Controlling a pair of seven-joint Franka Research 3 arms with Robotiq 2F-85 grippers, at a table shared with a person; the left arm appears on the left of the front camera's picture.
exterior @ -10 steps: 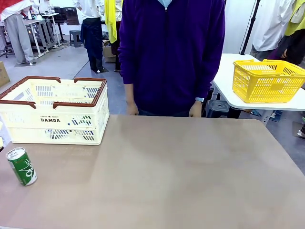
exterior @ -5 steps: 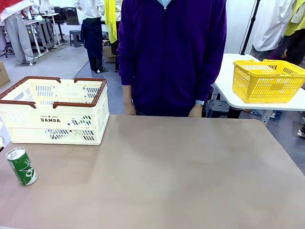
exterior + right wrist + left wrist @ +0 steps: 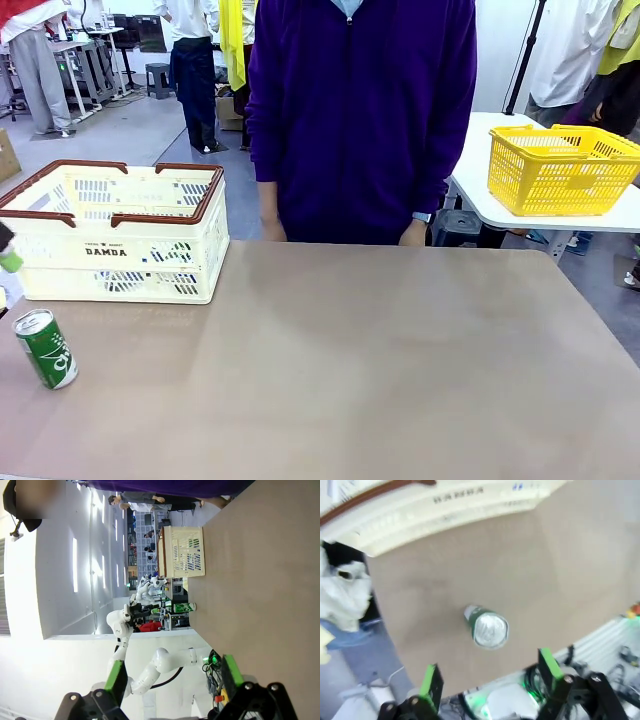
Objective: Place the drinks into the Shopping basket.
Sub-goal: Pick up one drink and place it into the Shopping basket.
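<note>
Now the green drink can (image 3: 45, 348) is seen standing upright on the desk (image 3: 380, 370), near the front left corner, just in front of the cream-white Shopping basket (image 3: 115, 232) and apart from it. From the left wrist view the can's silver top (image 3: 490, 629) is looked down upon, with the left gripper (image 3: 490, 680) held above it, jaws spread wide and nothing pinched between the green pads (image 3: 428, 681). A green tip of that gripper is glimpsed at the picture's left edge in the front view, beside the basket. The right gripper (image 3: 172, 677) is also held with jaws spread and empty, aimed along the desk, the basket and the can being visible far off in its view. A person in a purple top (image 3: 360, 110) is stood at the far side, hands (image 3: 412, 232) resting at the desk's edge. A yellow mesh basket (image 3: 560, 168) is set on a white table behind.
</note>
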